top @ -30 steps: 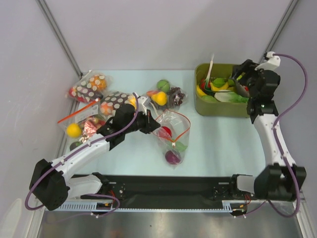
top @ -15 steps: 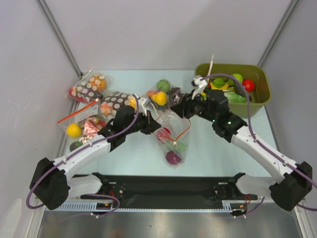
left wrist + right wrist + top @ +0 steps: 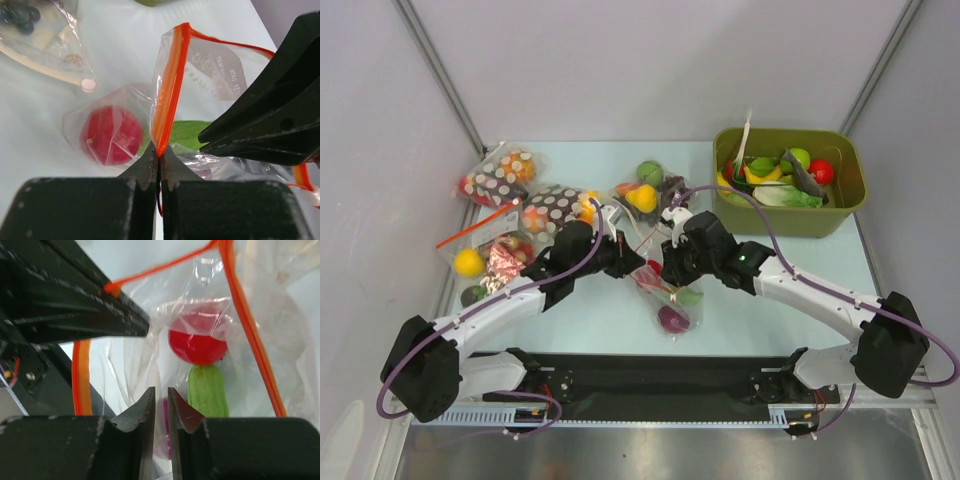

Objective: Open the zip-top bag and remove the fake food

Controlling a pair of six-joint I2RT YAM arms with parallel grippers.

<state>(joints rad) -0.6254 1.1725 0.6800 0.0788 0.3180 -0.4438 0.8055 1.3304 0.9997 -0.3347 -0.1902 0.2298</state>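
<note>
Far left of the table: a brown dotted bag, and nearer the arms a clear bag with a yellow ball. A second dotted bag lies just right of those.

The left arm reaches in from the lower left. The left gripper is at the left edge of the zip-top bag, which lies mid-table between the two arms. In the left wrist view its fingers are pressed together, pinching the low end of the bag's red-orange zip strip. The strip rises upright from the tips.

Inside the bag, the red ball is left of the strip and the green piece is right of it. The purple piece is at the bag's near end.

The right gripper is at the bag's right side, tips close to the left gripper's. In the right wrist view its fingers are almost together with a thin gap between. I cannot tell if film is caught between them. The two zip strip sides stand apart there, with the red ball and green piece ahead through the plastic.

Behind lies a clear bag with a green ball. Far right is an olive bin of toy food, well apart from the zip-top bag.
</note>
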